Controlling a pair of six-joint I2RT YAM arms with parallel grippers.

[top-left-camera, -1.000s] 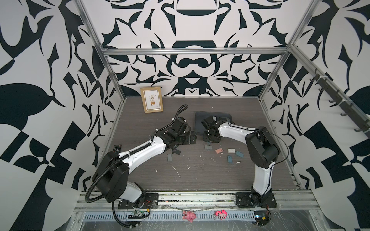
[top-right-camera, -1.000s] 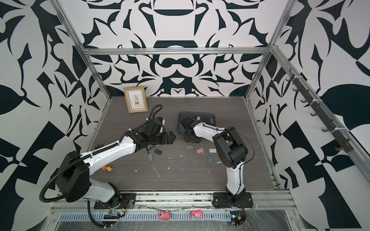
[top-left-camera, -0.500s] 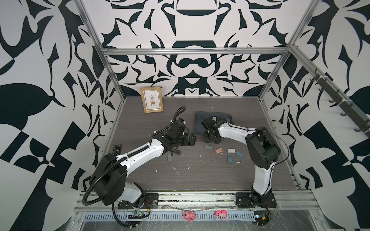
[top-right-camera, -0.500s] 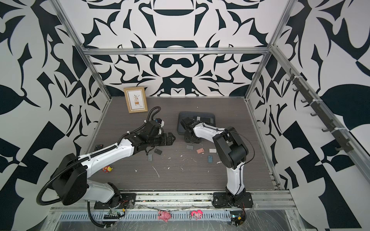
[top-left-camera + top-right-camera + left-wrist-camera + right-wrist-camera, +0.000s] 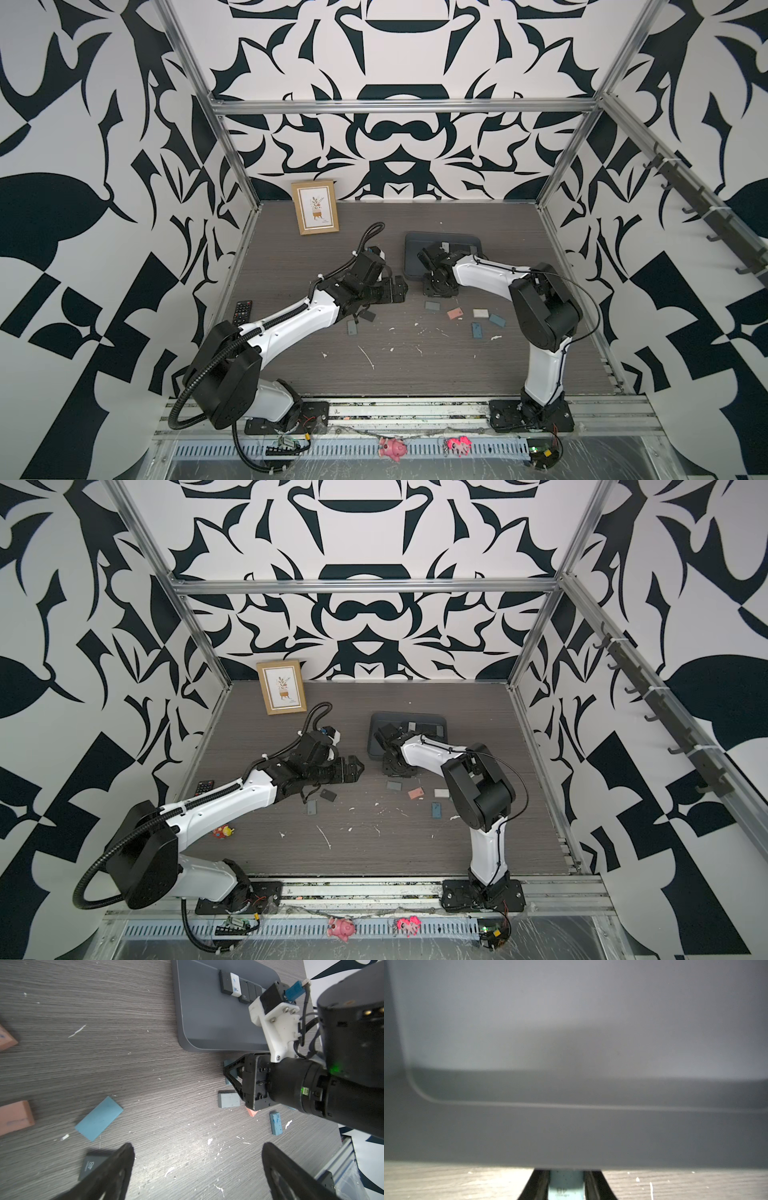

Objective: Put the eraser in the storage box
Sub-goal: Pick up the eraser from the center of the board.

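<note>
The storage box (image 5: 415, 262) (image 5: 376, 739) is a shallow slate-grey tray at the back middle of the table. Several dark erasers and a white one (image 5: 234, 986) lie inside it. My right gripper (image 5: 438, 287) (image 5: 397, 769) points down at the table just in front of the box's near rim (image 5: 571, 1136). It is shut on a light blue eraser (image 5: 566, 1185), which shows between the two black fingers. In the left wrist view the eraser (image 5: 228, 1064) peeks out behind those fingers. My left gripper (image 5: 401, 289) (image 5: 197, 1159) hovers to the left of it, open and holding nothing.
Loose erasers lie on the table: grey (image 5: 432, 306), pink (image 5: 454, 313), white (image 5: 481, 313), blue (image 5: 477, 330), and a dark one (image 5: 365, 316) under the left arm. A picture frame (image 5: 316, 206) leans at the back left. A remote (image 5: 242, 312) is at the left edge.
The right gripper's jaws have closed in on the blue eraser at the same spot. The left arm has shifted slightly, with its gripper still open.
</note>
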